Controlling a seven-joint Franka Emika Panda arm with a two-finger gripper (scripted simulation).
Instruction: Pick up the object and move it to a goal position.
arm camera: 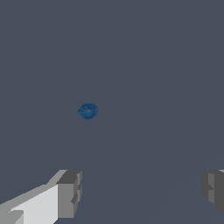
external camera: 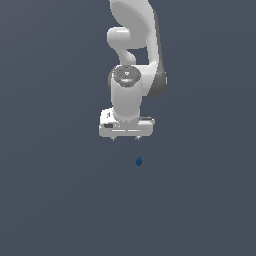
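The object (external camera: 139, 161) is a tiny dark blue rounded lump lying on the flat grey surface. It sits a little below my white gripper (external camera: 125, 138) in the exterior view and slightly toward that view's right. The gripper hangs above it, apart from it, fingers pointing down. In the wrist view the object (arm camera: 88, 111) lies ahead of the gripper (arm camera: 142, 192), outside the gap. The two grey fingertips (arm camera: 70, 192) stand wide apart with nothing between them. The gripper is open and empty.
The white arm (external camera: 132, 45) rises behind the gripper toward the top of the exterior view. A plain grey surface (external camera: 50, 200) fills the rest of both views.
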